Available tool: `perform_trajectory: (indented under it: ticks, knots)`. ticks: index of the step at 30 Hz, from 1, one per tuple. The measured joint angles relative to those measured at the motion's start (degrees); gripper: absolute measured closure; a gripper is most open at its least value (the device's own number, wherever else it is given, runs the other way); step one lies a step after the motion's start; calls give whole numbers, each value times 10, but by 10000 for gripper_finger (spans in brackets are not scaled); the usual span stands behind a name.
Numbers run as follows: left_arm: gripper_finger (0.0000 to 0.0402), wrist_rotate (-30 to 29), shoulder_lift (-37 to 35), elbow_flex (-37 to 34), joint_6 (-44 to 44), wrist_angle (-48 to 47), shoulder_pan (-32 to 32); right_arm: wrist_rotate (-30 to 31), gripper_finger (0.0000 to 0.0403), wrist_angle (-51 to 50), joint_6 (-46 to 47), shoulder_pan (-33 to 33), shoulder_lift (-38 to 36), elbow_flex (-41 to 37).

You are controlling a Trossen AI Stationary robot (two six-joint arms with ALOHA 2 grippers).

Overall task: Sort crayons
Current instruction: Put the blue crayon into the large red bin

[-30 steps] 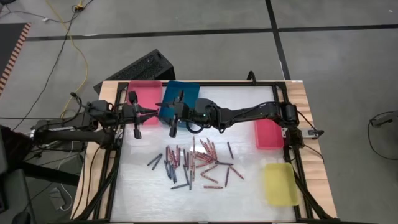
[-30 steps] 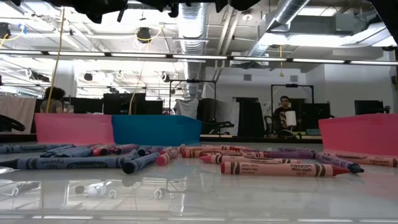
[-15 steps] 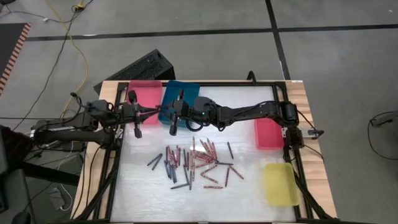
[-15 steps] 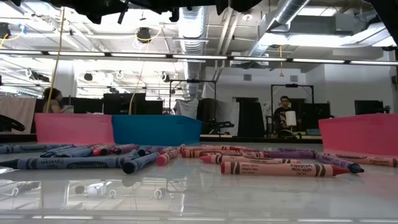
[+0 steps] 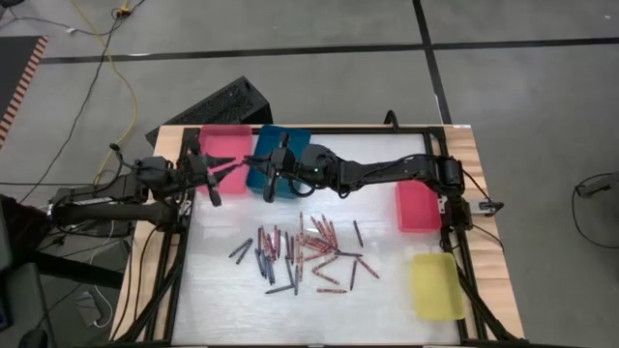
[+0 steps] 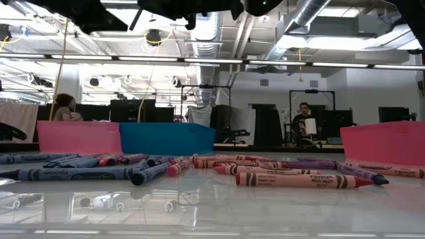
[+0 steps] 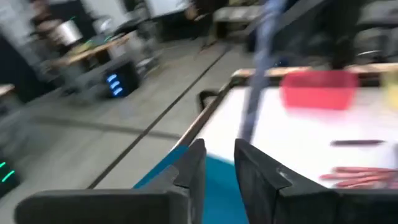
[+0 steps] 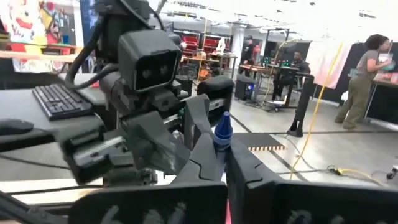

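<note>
Above the far left part of the white table (image 5: 387, 290), the right gripper (image 5: 274, 166) is seen over the blue rectangular plastic tray (image 5: 295, 145), its dark fingers (image 8: 245, 165) closed on a thin blue wax crayon (image 8: 222, 134) whose tip stands up between them. The left gripper (image 5: 221, 171) is held just beside it, facing it over the edge between the blue tray and the pink rectangular plastic tray (image 5: 221, 140); its fingers (image 7: 258, 168) are parted by a narrow gap, and a blurred bluish streak beyond them may be the same crayon, though that cannot be told for sure. The remaining loose crayons (image 5: 305, 253), red, pink, grey-blue and dark, are scattered in a heap at the middle of the table. A second pink tray (image 5: 418, 208) and a yellow plastic tray (image 5: 435, 286) are placed along the right side
</note>
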Motion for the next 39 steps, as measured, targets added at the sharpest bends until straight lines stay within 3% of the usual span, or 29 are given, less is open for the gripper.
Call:
perform_trajectory:
  ticks: [8, 14, 19, 30, 39]
  knots:
    - [293, -154, -36, 0, -45, -19, 0, 9, 400, 12, 62, -39, 37, 1]
    - [292, -162, -68, 0, -46, -20, 0, 8, 401, 12, 110, -60, 106, 20]
    - [292, -161, -84, 1, -47, -19, 0, -8, 401, 11, 126, -63, 173, 85]
    - [292, -159, -88, 1, -48, -25, 0, -25, 398, -110, 127, -62, 288, 249]
    - [292, -159, -88, 1, -48, -42, 0, -25, 393, -169, 126, -64, 318, 277]
